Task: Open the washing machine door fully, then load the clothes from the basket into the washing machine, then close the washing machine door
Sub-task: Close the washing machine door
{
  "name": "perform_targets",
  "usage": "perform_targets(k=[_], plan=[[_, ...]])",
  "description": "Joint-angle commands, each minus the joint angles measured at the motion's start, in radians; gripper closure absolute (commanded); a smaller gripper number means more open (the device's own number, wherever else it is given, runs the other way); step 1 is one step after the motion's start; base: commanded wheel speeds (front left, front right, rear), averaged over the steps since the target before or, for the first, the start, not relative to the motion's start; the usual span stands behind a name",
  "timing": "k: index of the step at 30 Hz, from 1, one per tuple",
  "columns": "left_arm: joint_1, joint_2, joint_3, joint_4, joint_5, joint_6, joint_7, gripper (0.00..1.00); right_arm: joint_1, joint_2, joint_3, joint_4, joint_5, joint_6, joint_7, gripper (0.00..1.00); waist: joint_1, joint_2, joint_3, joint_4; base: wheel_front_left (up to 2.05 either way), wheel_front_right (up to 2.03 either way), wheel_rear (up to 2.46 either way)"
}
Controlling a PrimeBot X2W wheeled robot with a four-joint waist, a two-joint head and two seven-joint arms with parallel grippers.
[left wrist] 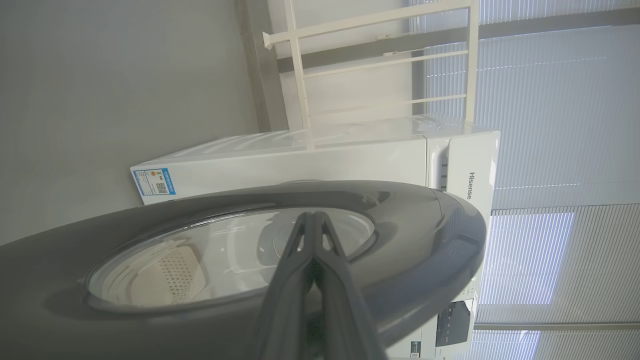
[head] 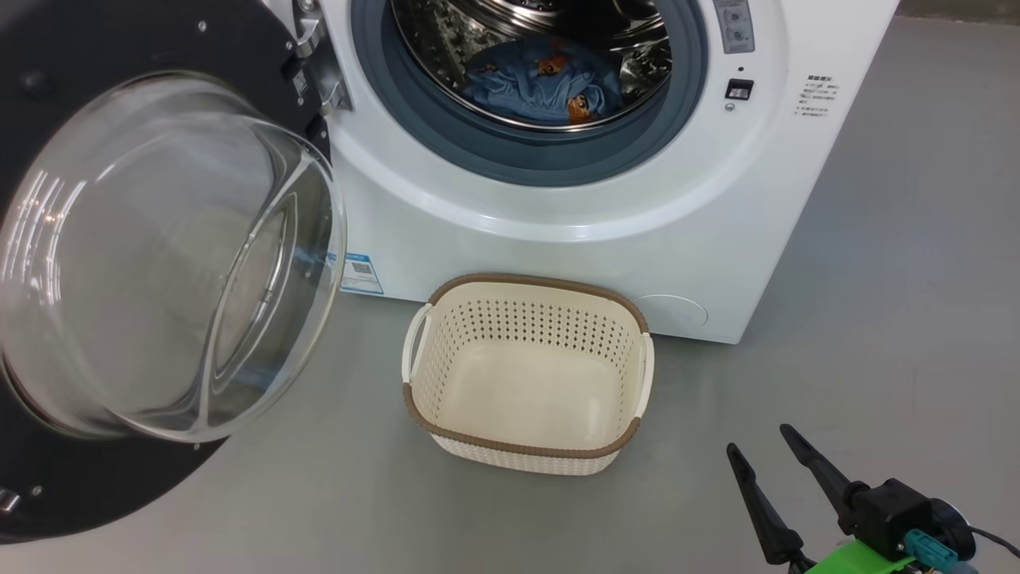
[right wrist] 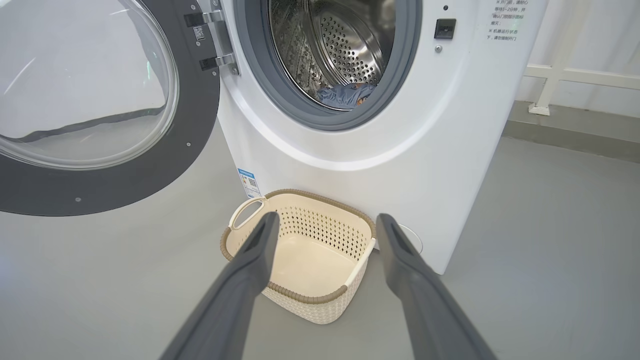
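The washing machine [head: 606, 215] stands with its door [head: 159, 263] swung wide to the left, glass bowl facing out. Blue clothes [head: 550, 84] with orange figures lie inside the steel drum, also seen from the right wrist as clothes [right wrist: 345, 95]. The cream basket [head: 637, 375] sits on the floor before the machine, holding nothing. My right gripper [head: 766, 446] is open at the lower right, back from the basket [right wrist: 230, 245], nothing between its fingers. My left gripper [left wrist: 312, 216] is shut on nothing, its tips at the outer face of the door [left wrist: 425, 235].
Grey floor [head: 876, 319] spreads around the machine and basket. A white rail [left wrist: 370, 65] and window blinds stand behind the washing machine [left wrist: 310, 165]. The open door takes up the space at the left.
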Motion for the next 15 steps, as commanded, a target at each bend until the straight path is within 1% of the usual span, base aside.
perform_targets(k=[1,6,10,15], plan=[[0.013,0.031,0.002,-0.026,-0.007,0.008,0.015,1.0,-0.022,-0.018,0.023,-0.02,0.0,0.001,-0.005,0.0,0.0,-0.0001,-0.002,-0.004,0.0,0.0,0.0],[0.02,0.034,0.005,-0.037,-0.011,0.014,0.028,1.0,-0.017,-0.015,0.014,-0.02,-0.002,0.001,-0.005,0.0,0.0,-0.0001,-0.009,-0.011,0.0,0.0,0.0],[0.019,0.034,0.0,-0.059,-0.015,0.027,0.047,1.0,-0.015,0.006,0.009,-0.021,0.0,0.001,-0.005,0.0,0.0,-0.0001,-0.017,-0.015,0.0,0.0,0.0],[0.028,0.02,-0.014,-0.091,-0.013,0.044,0.065,1.0,-0.014,0.032,0.01,-0.018,-0.001,0.001,-0.005,0.0,0.0,-0.0001,-0.033,-0.018,0.0,0.0,0.0]])
